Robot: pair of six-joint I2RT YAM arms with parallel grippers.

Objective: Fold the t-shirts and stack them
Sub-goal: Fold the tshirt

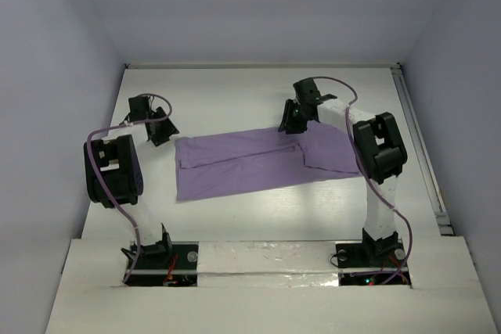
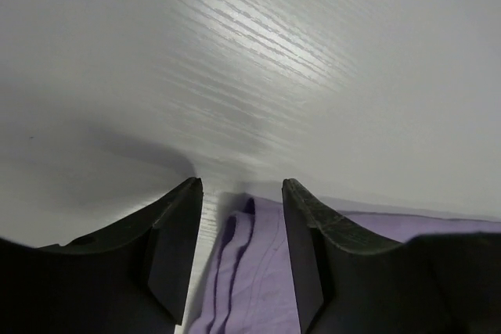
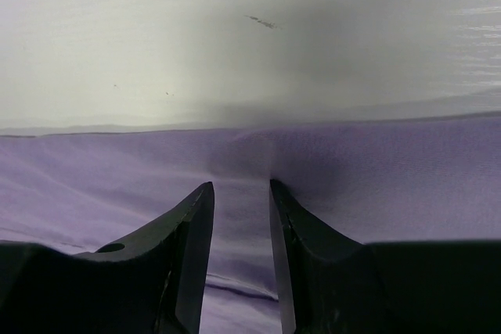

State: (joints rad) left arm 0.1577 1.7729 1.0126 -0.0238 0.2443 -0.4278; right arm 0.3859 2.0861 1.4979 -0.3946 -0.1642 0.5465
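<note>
Since the t-shirt lies spread flat on the table w/ its long axis running side to side, right end skewed a bit farther from the arm bases, the next move prob. hinges on its far long edge. Both grippers sit along that edge.

Left gripper is just off the shirt's far-left corner, over bare tabletop. Its fingers stand apart w/ nothing betw. them. In the wrist view the cloth corner shows low in the gap, so it lies back toward the arm, not ahead.

Right gripper is at the shirt's far edge, right of the shirt's middle. Jaws are parted narrowly, tips over fabric, no fold seen pinched.

So right is nearer to a grab and left is beside the cloth, not on it. My guess is a lengthwise fold, far edge brought to near edge, which needs both pinching that edge.
</note>
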